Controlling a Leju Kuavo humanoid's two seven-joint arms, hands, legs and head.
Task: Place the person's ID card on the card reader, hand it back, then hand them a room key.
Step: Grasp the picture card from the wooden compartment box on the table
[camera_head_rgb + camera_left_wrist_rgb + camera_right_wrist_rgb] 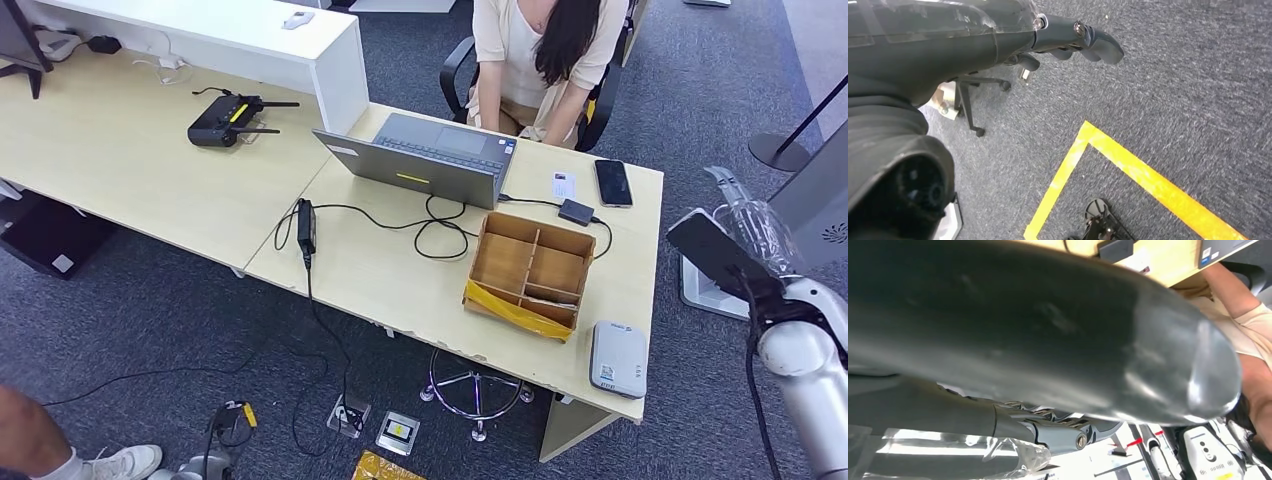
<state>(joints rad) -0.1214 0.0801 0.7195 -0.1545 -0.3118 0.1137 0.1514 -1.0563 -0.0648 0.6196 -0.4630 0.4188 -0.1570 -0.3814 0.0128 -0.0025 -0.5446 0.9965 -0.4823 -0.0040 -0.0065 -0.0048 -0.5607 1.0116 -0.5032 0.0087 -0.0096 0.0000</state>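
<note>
Both hands' fingers partly hidden.

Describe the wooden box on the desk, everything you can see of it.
The wooden box is a shallow open tray of light brown wood, split by thin dividers into several compartments. Yellow tape runs along its near edge. Something flat lies in the near compartments; I cannot tell what. It sits flat on the desk, turned slightly askew, between the laptop and the grey card reader, touching neither. A black cable loops just beside it.
</note>
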